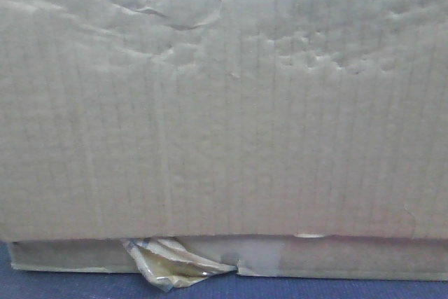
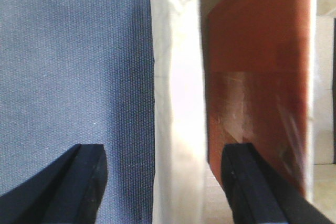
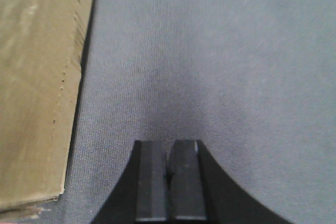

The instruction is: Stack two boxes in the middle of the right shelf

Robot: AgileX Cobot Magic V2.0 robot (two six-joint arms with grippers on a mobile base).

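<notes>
In the right wrist view the cardboard box (image 3: 37, 87) lies to the left of the right gripper (image 3: 168, 142), its long edge running away from the camera and its near corner level with the fingertips but apart from them. The jaws are pressed together with nothing between them, hanging just over the blue cloth (image 3: 220, 66). The cloth runs bare ahead and to the right, so that side is free, while the box edge bounds the left. In the left wrist view the left gripper (image 2: 165, 153) is spread wide and holds nothing. One of its black fingers (image 2: 86, 177) sits low over the cloth, and the other stands before a reddish-brown panel (image 2: 257, 77). A white strip (image 2: 178, 103) runs upright between the fingers, dividing the cloth on the left from the panel on the right. The picture is too close and blurred to tell whether strip and panel belong to a box or to the shelf. Farther off, the front view is filled almost edge to edge by a creased cardboard face (image 1: 224, 103). A narrower cardboard band (image 1: 350, 257) shows under its lower edge, and crumpled tape (image 1: 175, 264) hangs loose onto the blue surface.
</notes>
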